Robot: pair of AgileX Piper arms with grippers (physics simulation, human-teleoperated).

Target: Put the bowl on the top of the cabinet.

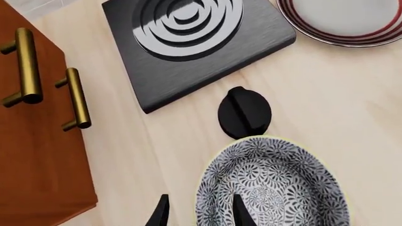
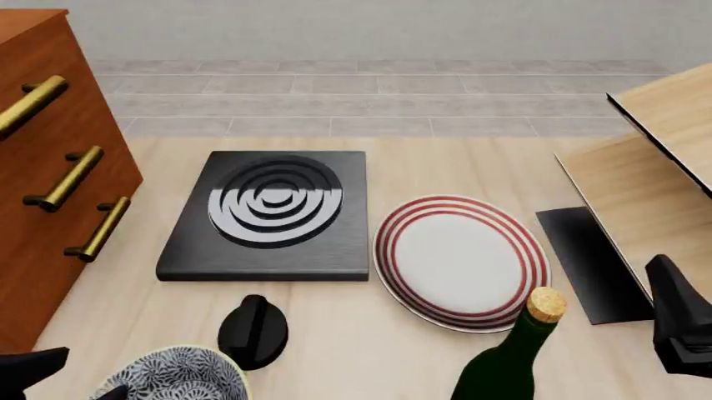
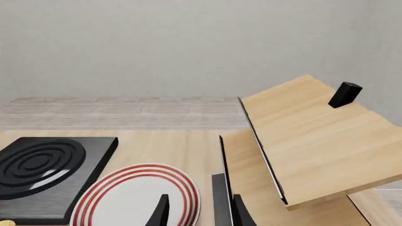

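The left pincer (image 1: 199,212) straddles the near rim of the round blue-grey and white floral bowl (image 1: 270,186), one dark finger outside the rim and one inside over the patterned wall; whether the pads press the rim I cannot tell from these views. In the front view that bowl (image 2: 176,375) sits at the near left of the pale wooden bench (image 2: 333,333), cut by the lower edge of the picture. Just beside it lies a small black round knob with a raised ridge (image 2: 253,331), and beyond the knob a black square slab with silver concentric rings (image 2: 270,214). The tall reddish-brown wooden cabinet with brass bar handles (image 2: 50,179) stands at the far left, a short gap from the bowl. A flat white plate with red rings (image 2: 459,260) lies just right of the slab, and a dark green bottle with a cork stopper (image 2: 514,358) stands near the plate's front edge. The right pincer (image 3: 199,212) hangs with its fingers parted and nothing between them, near the pale light-wood shelf unit (image 3: 308,136).
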